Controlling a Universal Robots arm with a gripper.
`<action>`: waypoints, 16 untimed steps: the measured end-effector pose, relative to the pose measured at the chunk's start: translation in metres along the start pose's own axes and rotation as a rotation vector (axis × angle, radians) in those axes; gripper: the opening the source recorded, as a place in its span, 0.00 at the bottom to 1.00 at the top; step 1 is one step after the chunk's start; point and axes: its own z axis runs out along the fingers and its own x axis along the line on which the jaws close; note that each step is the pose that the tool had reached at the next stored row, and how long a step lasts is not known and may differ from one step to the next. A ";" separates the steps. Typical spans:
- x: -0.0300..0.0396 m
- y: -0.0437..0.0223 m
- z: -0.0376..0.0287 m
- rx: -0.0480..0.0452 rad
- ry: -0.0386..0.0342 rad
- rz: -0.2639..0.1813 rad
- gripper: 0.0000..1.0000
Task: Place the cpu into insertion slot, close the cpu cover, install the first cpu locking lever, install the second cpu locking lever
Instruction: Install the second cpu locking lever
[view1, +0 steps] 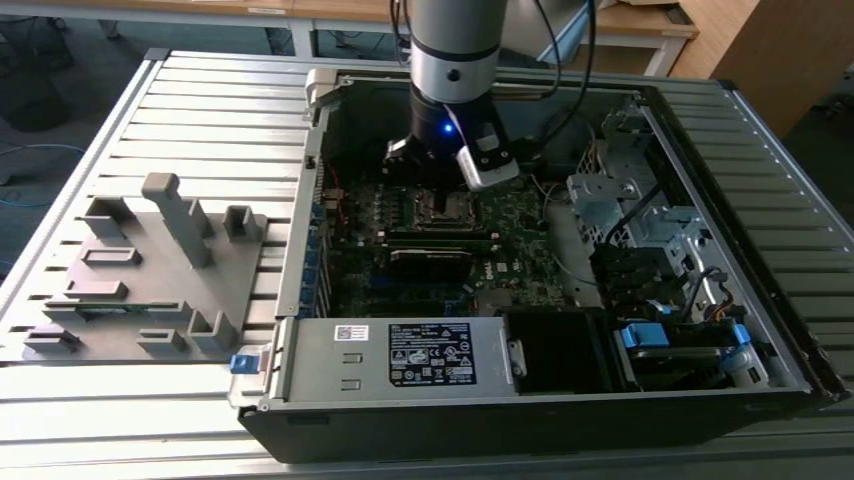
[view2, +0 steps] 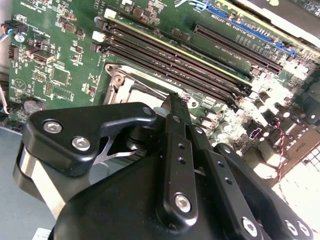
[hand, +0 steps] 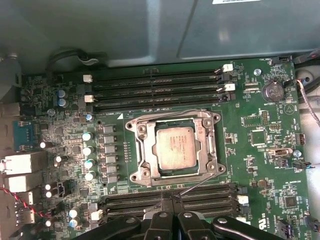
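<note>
The cpu (hand: 174, 146), a silver-grey square chip, sits in the insertion slot (hand: 216, 119) in the middle of the green motherboard (hand: 260, 150). The cpu cover (hand: 142, 150), a silver frame, lies flat around it. One thin wire lever (hand: 165, 113) runs along the slot's side by the memory slots. A second lever (hand: 197, 184) stands out slantwise from the opposite side. My gripper (hand: 170, 200) is shut, its tips close to that slanting lever's end, nothing visible between the fingers. In the second wrist view my gripper (view2: 172, 100) hangs just beside the slot (view2: 122, 82). In the exterior view the gripper (view1: 447, 203) is low inside the case.
Long black memory slots (hand: 155, 85) flank the socket on two sides. Capacitors (hand: 87, 150) stand beside it. The open computer case (view1: 561, 380) has metal walls, a drive cage (view1: 627, 200) and cables around the board. A grey fixture (view1: 147, 270) sits on the exterior view's left.
</note>
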 end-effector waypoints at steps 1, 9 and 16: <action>0.0006 -0.0001 0.0002 -0.0001 0.0000 0.000 0.10; 0.0033 -0.0005 0.0026 -0.0001 0.0000 0.000 0.10; 0.0034 -0.0006 0.0040 -0.0001 0.0000 0.000 0.10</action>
